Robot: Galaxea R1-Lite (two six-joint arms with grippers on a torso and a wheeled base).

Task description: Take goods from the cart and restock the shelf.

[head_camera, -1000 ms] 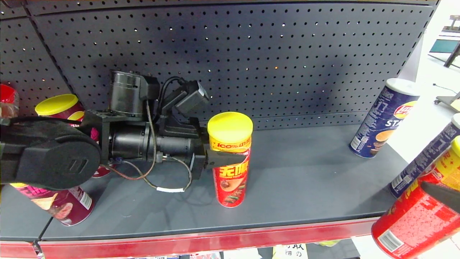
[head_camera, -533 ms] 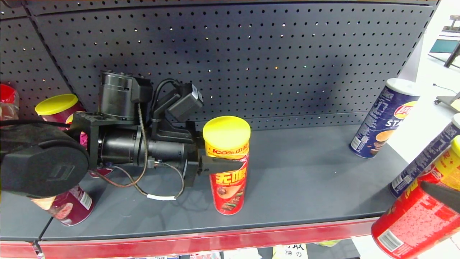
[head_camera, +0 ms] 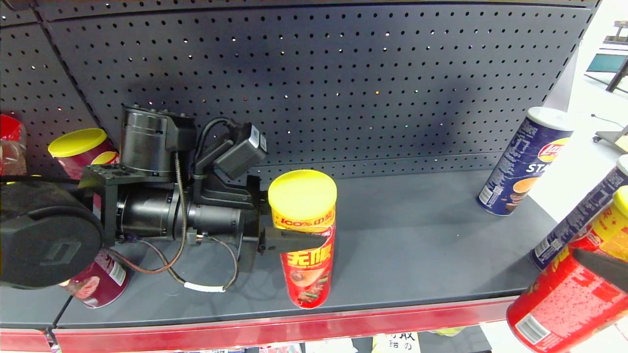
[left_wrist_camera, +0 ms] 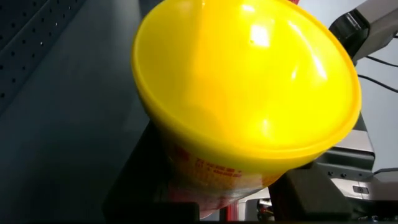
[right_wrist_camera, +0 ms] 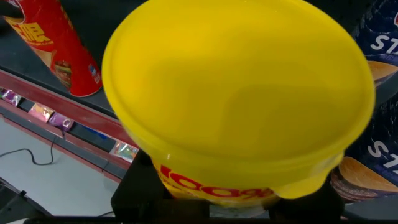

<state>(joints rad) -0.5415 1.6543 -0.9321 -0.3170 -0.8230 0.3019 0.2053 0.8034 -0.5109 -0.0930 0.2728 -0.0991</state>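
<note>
The left gripper [head_camera: 300, 240] pinches an upright red can [head_camera: 306, 277] near the front edge of the shelf [head_camera: 417, 255], mid-width. It likely should sit flat before release, away from the lip. The right gripper [head_camera: 601, 264] clamps a second red can [head_camera: 554, 304] off the front right corner.

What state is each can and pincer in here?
Left pincer: shut on the red can.
Red can: upright, lid on, near the shelf's front edge.
Right pincer: shut on the second red can.
Second red can: tilted, held off the shelf.
Blue can: standing on the shelf, lid on.
Maroon can: standing on the shelf, partly hidden.
</note>
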